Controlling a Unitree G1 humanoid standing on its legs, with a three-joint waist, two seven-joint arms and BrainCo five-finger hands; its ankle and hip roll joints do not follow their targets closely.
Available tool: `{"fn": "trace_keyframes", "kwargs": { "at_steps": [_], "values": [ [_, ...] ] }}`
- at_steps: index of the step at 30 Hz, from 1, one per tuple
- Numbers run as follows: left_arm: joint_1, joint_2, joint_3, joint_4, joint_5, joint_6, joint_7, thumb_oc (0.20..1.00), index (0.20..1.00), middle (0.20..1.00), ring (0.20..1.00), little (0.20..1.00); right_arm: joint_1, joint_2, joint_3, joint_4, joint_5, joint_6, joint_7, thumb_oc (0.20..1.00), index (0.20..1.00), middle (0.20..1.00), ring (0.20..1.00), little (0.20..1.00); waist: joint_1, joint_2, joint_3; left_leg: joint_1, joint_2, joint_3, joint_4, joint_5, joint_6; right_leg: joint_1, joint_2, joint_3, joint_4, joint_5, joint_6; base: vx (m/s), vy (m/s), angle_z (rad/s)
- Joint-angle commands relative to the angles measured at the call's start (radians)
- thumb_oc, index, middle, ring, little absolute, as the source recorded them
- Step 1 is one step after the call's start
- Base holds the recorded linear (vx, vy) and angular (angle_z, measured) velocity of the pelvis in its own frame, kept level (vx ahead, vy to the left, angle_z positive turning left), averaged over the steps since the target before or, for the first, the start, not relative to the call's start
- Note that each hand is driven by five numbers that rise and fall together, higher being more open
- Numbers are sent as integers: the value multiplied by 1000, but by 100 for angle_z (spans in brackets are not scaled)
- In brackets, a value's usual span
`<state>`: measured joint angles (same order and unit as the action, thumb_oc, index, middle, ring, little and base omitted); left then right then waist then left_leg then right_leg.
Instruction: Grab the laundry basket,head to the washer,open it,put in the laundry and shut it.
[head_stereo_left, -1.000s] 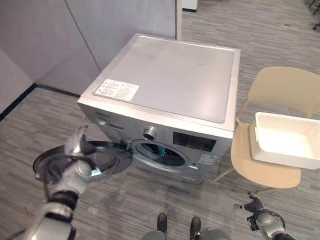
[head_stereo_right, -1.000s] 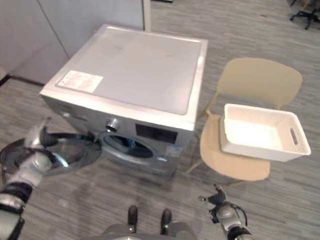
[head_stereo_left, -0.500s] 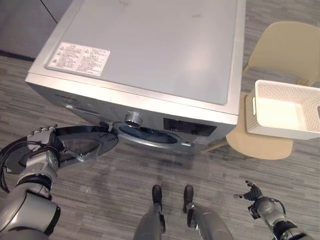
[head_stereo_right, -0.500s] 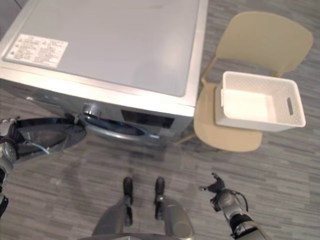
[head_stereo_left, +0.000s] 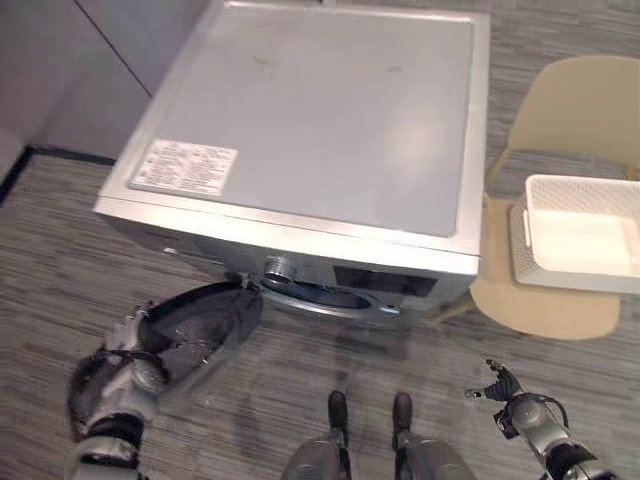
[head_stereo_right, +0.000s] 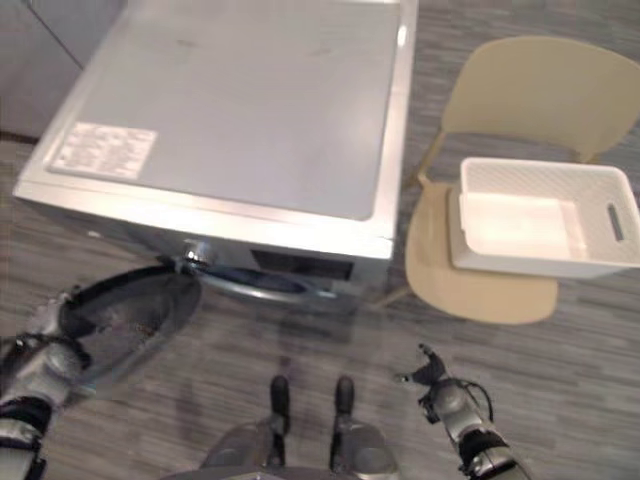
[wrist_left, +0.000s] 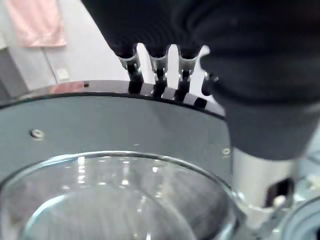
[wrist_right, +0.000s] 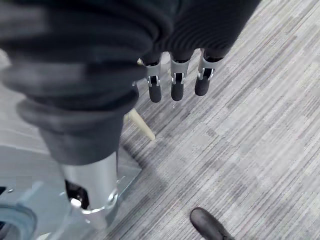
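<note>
Swinging inward since earlier — washer door (head_stereo_left: 195, 325) (left hand (head_stereo_left: 128, 372) behind).

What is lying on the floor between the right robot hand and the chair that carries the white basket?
Nothing: in the right eye view, bare grey floor separates the right robot hand from the chair holding the white basket.

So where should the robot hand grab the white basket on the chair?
Probably by the slot handle cut into the short end wall of the white basket, or by its top rim. The basket sits upright and open on the chair, so coming down from above, fingers hooking into the slot, looks simplest. The right robot hand hangs nearest, open and empty.
</note>
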<state>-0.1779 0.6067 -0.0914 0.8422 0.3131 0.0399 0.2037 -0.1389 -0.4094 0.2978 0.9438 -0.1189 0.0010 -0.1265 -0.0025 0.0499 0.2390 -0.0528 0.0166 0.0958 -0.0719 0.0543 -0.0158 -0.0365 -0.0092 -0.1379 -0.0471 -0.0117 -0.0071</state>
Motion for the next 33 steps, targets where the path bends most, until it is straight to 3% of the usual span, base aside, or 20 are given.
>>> {"fn": "trace_keyframes", "kwargs": {
  "at_steps": [1,6,8,9,12,15,18,20,23,25,27,29,33],
  "values": [
    [126,-148,-124,-106,-167,-54,-97,1000,1000,1000,1000,1000,4,1,-31,-25,-47,-4,-11,1000,1000,1000,1000,1000,12,-64,-30,-91,-17,-22,20,-45,10,-79,-61,47,80,-79,110,-16,-116,16],
    [152,-183,-144,-312,-253,-79,-125,1000,1000,1000,1000,1000,9,3,-42,-41,-55,-6,-20,1000,1000,1000,1000,1000,11,-55,-19,-91,-1,-24,28,-34,4,-74,-45,51,75,-83,96,-73,-111,13],
    [123,-201,-154,-390,-297,-86,-114,1000,1000,1000,1000,1000,1,5,-29,-62,-59,-9,-37,1000,1000,1000,1000,1000,12,-66,-2,-122,30,-21,43,-16,-10,-94,-19,65,70,-83,78,-167,-175,-6],
    [122,-201,-154,-389,-297,-86,-114,1000,1000,1000,1000,1000,1,5,-30,-62,-59,-9,-38,1000,1000,1000,1000,1000,13,-66,-3,-123,31,-20,43,-16,-10,-96,-19,66,70,-83,78,-160,-205,-38],
    [-27,-256,-210,-379,-320,-101,-17,1000,1000,1000,1000,1000,-26,14,27,-78,-60,-19,-73,1000,1000,1000,1000,1000,13,-123,53,-195,93,-52,125,-8,-42,-150,29,84,86,-77,59,-234,-281,-59],
    [-147,-307,-260,-311,-337,-104,45,1000,1000,1000,1000,1000,-35,10,61,-88,-64,-24,-92,1000,1000,1000,1000,1000,-10,-137,70,-196,113,-66,133,-15,-50,-169,51,100,107,-74,56,-136,-153,-72],
    [-246,-358,-291,-232,-392,-110,97,1000,1000,1000,1000,1000,-39,12,83,-95,-56,-27,-109,1000,1000,1000,1000,1000,-36,-143,62,-189,133,-37,115,-2,-59,-196,65,125,116,-63,60,-73,-54,-73],
    [-367,-410,-306,-106,-446,-108,162,1000,1000,1000,1000,1000,-25,4,92,-102,-38,-37,-125,1000,1000,1000,1000,1000,-75,-131,43,-180,136,-10,63,31,-64,-220,72,143,122,-64,52,-26,-49,-21],
    [-431,-448,-311,-69,-505,-116,183,1000,1000,1000,1000,1000,-13,-5,89,-107,-30,-41,-141,1000,1000,1000,1000,1000,-103,-107,39,-180,118,-24,25,51,-65,-224,65,134,123,-73,50,18,-16,-12],
    [-451,-450,-322,-90,-507,-121,194,1000,1000,1000,1000,1000,-13,-9,85,-110,-23,-43,-146,1000,1000,1000,1000,1000,-110,-98,43,-184,106,-32,24,54,-63,-226,63,135,125,-73,50,-11,-17,45],
    [-443,-446,-360,-223,-462,-130,191,1000,1000,1000,1000,1000,-3,-25,70,-122,-10,-49,-159,1000,1000,1000,1000,1000,-116,-76,55,-191,81,-51,28,49,-61,-231,57,138,127,-70,51,-36,9,37],
    [-436,-456,-371,-241,-475,-137,185,1000,1000,1000,1000,1000,3,-22,72,-117,-11,-50,-160,1000,1000,1000,1000,1000,-119,-70,54,-186,85,-38,32,46,-64,-224,52,133,122,-70,51,-11,16,17],
    [-511,-443,-402,-159,-431,-132,199,1000,1000,1000,1000,1000,-17,-7,83,-64,5,-50,-160,1000,1000,1000,1000,1000,-138,-59,50,-175,99,-7,30,53,-69,-215,49,129,123,-74,53,17,5,8]
  ]
}}
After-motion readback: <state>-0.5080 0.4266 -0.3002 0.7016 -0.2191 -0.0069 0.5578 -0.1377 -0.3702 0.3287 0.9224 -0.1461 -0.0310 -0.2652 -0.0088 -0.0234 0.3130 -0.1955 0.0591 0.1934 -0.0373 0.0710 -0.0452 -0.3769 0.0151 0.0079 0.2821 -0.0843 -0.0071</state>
